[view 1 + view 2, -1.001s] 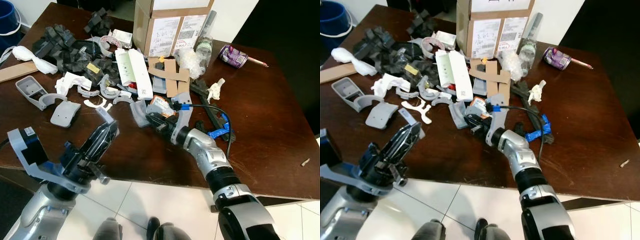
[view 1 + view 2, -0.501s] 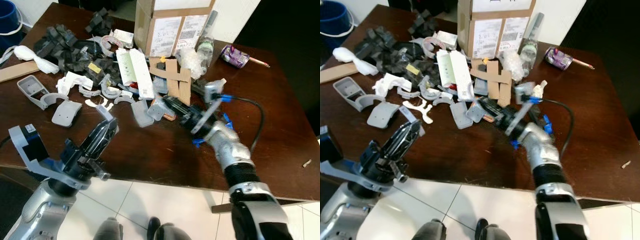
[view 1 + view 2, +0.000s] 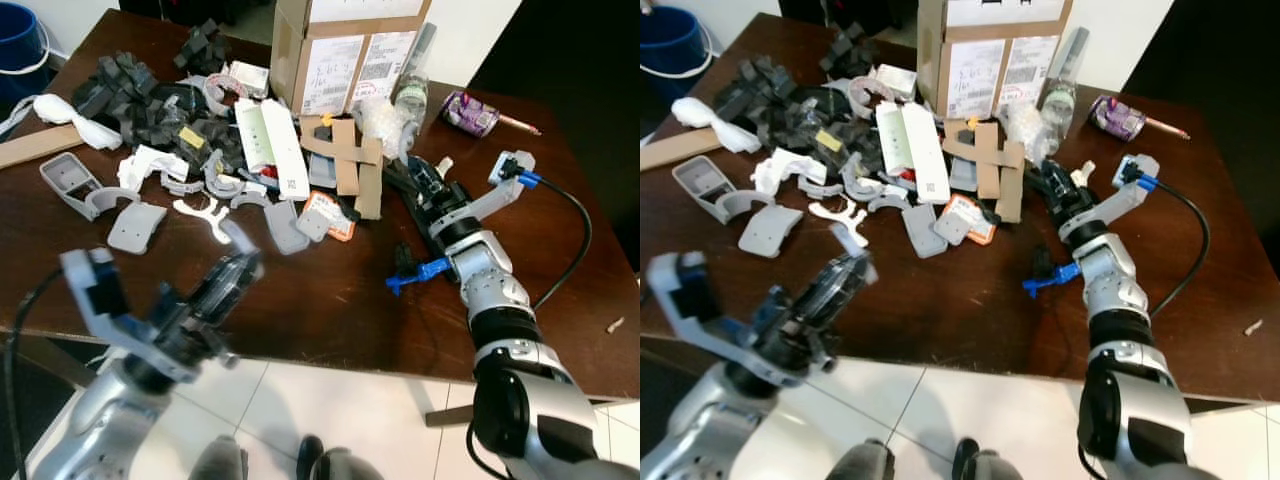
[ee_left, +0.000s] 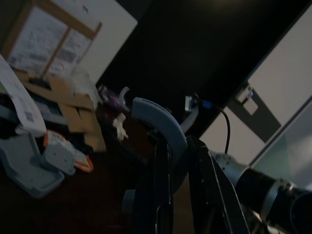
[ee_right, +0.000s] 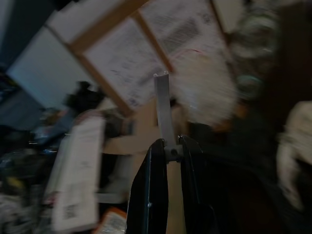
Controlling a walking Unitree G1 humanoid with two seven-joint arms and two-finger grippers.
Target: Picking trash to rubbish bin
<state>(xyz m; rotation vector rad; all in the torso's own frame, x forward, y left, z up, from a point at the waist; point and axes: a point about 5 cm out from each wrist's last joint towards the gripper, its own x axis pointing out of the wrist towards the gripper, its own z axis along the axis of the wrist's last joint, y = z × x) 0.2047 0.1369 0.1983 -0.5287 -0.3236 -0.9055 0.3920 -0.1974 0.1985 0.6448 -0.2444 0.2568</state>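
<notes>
A dark wooden table [image 3: 560,250] stands on white floor tiles [image 3: 330,400], beside perhaps a white wall [image 3: 470,30].

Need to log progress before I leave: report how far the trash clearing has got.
Done: nothing visibly binned; the blue bucket's inside is hidden. In hand: the left gripper clamps a curved grey plastic piece, and the right gripper pinches a thin grey strip above the table. Left: most of the clutter, including black foam pieces, cardboard strips and a purple wrapper.
</notes>
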